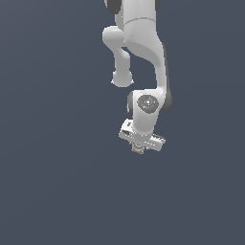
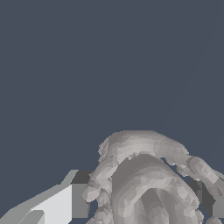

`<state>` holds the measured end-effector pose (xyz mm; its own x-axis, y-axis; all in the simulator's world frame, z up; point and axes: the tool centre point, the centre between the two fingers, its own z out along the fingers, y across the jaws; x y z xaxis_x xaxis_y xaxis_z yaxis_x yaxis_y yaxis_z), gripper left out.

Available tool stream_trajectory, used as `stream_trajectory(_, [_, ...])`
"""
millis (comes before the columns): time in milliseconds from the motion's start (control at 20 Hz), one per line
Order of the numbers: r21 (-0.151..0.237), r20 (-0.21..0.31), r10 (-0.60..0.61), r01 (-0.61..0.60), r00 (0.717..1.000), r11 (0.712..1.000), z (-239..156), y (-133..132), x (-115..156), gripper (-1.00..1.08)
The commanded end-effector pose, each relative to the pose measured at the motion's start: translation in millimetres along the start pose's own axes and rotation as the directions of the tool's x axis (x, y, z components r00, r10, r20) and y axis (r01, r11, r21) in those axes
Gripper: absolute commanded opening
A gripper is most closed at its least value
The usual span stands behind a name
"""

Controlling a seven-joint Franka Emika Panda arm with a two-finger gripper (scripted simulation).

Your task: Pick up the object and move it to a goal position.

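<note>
Gripping the tiny lumpy grey-beige object [image 1: 138,149], the white two-fingered gripper [image 1: 138,148] is holding it between its fingertips beneath the white robot arm [image 1: 143,52], clamped on it. The exterior view is showing only a speck; the wrist view is revealing the object's [image 2: 146,179] knobbly bumps beside one pale finger [image 2: 57,205].

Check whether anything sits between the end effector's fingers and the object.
Nothing: in the wrist view the lumpy grey object fills the gap, pressed against a finger. The end effector appears shut on it.
</note>
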<state>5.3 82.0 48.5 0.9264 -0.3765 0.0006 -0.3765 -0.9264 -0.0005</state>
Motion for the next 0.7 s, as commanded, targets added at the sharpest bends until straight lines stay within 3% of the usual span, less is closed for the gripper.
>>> stream_trajectory(0, [-0.001,0.001,0.0,0.0,1.0,1.0,1,0,0,-1.0])
stream_trajectory(650, [0.0,0.0,0.0,0.0,1.0,1.0,-11,2,-3,-1.0])
